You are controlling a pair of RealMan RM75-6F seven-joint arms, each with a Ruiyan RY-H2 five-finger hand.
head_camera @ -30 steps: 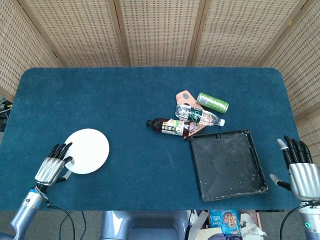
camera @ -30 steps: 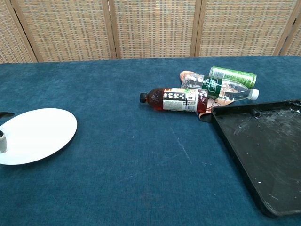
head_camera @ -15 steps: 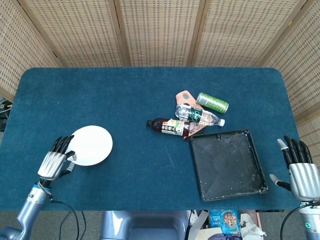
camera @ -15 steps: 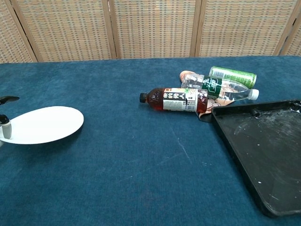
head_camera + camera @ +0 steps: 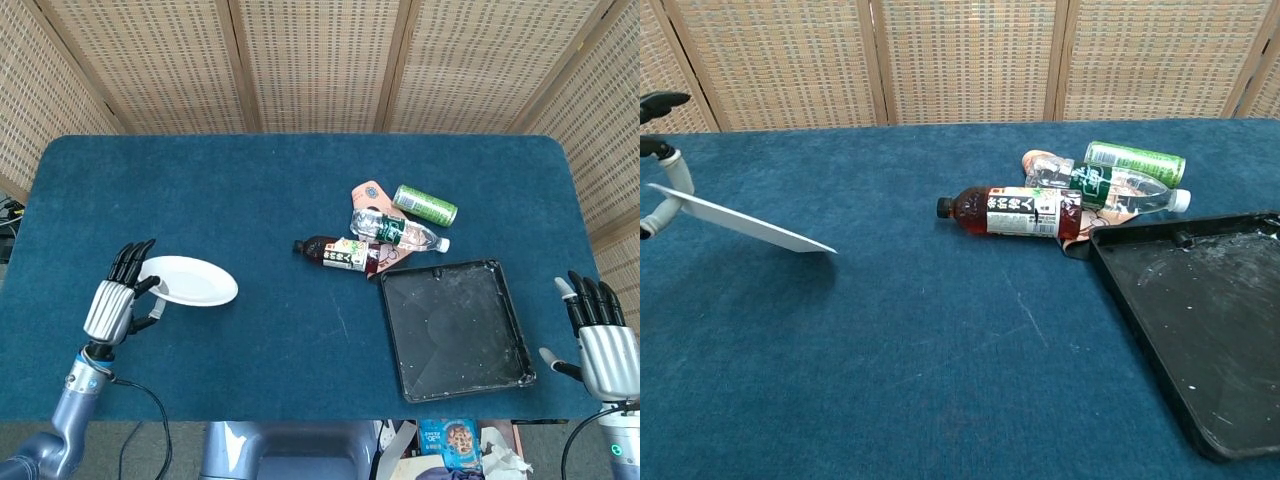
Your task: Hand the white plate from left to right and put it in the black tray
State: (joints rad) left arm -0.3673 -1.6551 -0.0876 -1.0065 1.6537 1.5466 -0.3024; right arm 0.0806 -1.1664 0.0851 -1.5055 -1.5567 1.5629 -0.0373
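The white plate point(image 5: 192, 281) hangs above the blue table at the left, tilted, seen almost edge-on in the chest view point(image 5: 750, 225). My left hand point(image 5: 120, 304) pinches the plate's left rim; only its fingertips point(image 5: 662, 150) show at the chest view's left edge. The black tray point(image 5: 455, 328) lies empty at the right front point(image 5: 1210, 320). Past the table's right front corner my right hand point(image 5: 598, 340) stays open with fingers spread, holding nothing.
A dark tea bottle point(image 5: 337, 253), a clear bottle point(image 5: 398, 231), a green can point(image 5: 424, 205) and a pink packet point(image 5: 369, 192) lie clustered just behind the tray. Wicker screens stand behind the table point(image 5: 250, 190).
My left hand has lifted the plate off the table and carried it up and slightly right, tilting it. The right hand has not moved.
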